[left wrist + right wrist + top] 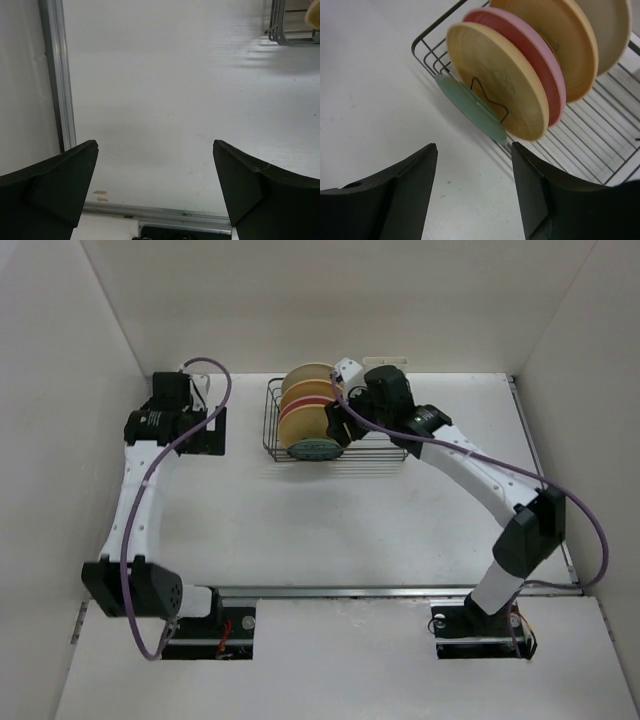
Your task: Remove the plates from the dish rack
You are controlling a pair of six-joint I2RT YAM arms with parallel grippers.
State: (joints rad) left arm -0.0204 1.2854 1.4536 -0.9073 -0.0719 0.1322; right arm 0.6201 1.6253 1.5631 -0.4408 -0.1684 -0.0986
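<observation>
Top view: the rack (pixel 380 452) sits mid far edge, plates (pixel 305 410) upright inside, right gripper (pixel 338 425) beside them, left gripper (pixel 208 430) near the far left corner

Left wrist: jaws wide apart, empty

Right wrist: jaws spread, empty, facing the teal plate (pixel 470 107); likely the approach step, next straddle one rim and close

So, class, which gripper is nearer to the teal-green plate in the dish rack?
Right. The right gripper is open right beside the teal-green plate in the dish rack; the left gripper is open over the table, well off the rack's left side.
</observation>
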